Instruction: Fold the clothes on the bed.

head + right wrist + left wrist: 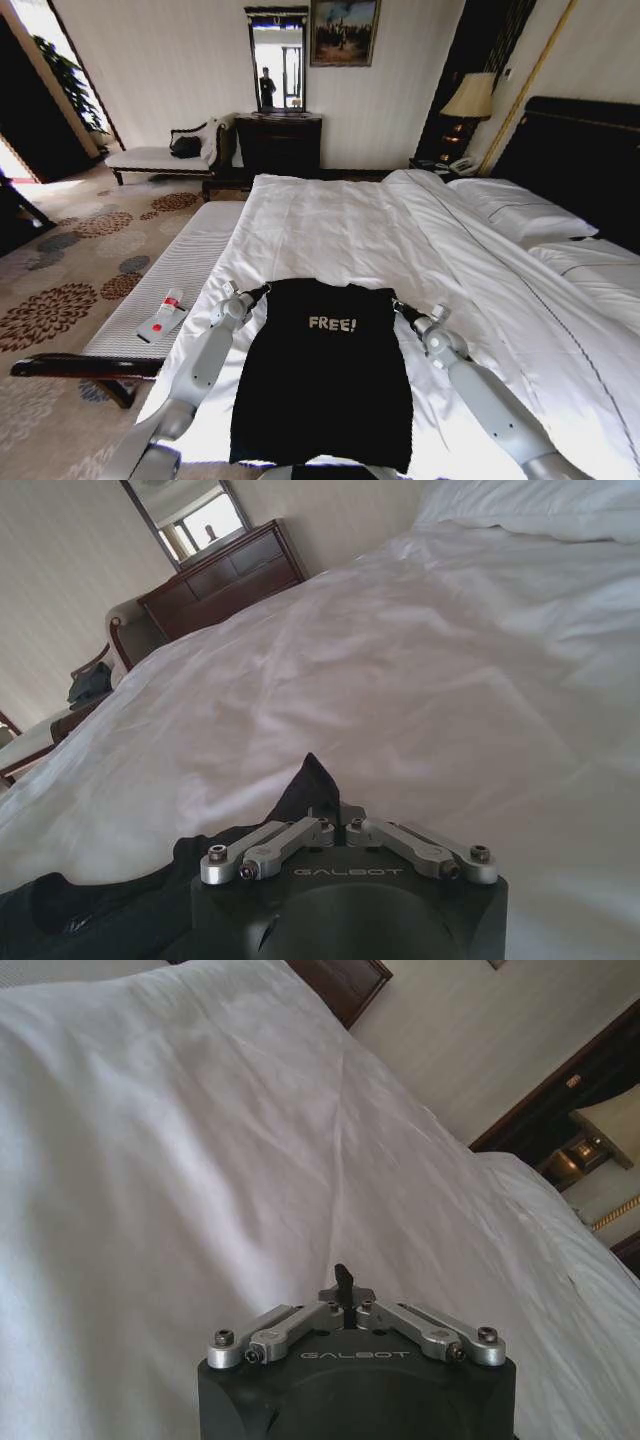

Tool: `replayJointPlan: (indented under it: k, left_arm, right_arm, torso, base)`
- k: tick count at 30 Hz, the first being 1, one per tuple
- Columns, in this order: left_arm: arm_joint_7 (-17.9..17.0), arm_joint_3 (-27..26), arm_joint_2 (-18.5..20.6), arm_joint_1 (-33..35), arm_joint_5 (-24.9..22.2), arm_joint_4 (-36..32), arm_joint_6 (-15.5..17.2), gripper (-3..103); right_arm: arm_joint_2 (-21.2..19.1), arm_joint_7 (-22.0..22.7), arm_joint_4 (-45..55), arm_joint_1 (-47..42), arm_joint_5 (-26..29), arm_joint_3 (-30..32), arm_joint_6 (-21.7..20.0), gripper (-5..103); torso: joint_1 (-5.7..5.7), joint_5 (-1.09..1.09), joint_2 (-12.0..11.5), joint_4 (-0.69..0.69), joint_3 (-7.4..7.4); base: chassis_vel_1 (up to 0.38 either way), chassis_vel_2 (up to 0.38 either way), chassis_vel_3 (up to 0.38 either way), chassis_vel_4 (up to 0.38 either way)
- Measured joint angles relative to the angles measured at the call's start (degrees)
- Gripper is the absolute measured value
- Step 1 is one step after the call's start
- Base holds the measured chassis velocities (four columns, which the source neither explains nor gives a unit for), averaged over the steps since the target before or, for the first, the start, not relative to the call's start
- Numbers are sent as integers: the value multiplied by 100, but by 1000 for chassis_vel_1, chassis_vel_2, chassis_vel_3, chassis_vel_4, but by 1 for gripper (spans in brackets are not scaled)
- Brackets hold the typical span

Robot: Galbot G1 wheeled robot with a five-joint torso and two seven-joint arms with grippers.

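So far the T-shirt (325, 380) lies on the bed (340, 215), sleeves tucked in. Left end effector (262, 291) at 11 o'clock and right end effector (397, 303) at 1 o'clock pinch its top corners; the lengthwise fold is left.

Left gripper (343, 1282) closed, pinching a small dark tip of shirt (342, 1278) between the fingers. White duvet (200, 1160) spreading ahead of the claw, gently creased. Beyond it, dark dresser corner (345, 982), pale wall, lamp (612, 1125).

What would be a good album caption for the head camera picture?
Both grippers, left and right, pinch a black FREE! T-shirt on the white-duveted bed.
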Motion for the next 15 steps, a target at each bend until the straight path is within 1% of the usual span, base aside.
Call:
replayJointPlan:
  k: [1, 4, 6, 8, 11, 15]
  left_arm:
    - [0, 0, 0, 0, 0, 0, 0, 1]
    - [8, -50, 226, -133, -178, -146, -35, 1]
    - [9, -58, 270, -160, -219, -186, -35, 1]
    - [5, -90, 394, -261, -341, -307, -36, 1]
    - [-2, -104, 469, -374, -436, -360, -36, 1]
    - [-30, -4, 626, -775, -590, -346, -30, 1]
  right_arm:
    - [0, 0, 0, 0, 0, 0, 0, 0]
    - [-103, -172, 7, 260, 87, -155, 302, 0]
    - [-125, -188, 15, 317, 125, -194, 332, 0]
    - [-227, -216, 94, 572, 357, -387, 383, 0]
    - [-294, -226, 132, 791, 486, -532, 406, 0]
    - [-465, -229, 137, 1483, 749, -971, 457, 0]
  torso:
    - [0, 0, 0, 0, 0]
    - [0, 0, 0, 2, 0]
    - [0, 0, 0, 2, 0]
    - [0, 0, 0, 1, 0]
    - [0, -1, 0, 0, 0]
    - [0, -1, 0, 3, 0]
  base:
    - [0, 0, 0, 0]
    - [0, 0, 0, 0]
    - [0, 0, 0, 0]
    - [0, 0, 0, 0]
    - [0, 0, 0, 0]
    - [0, 0, 0, 0]
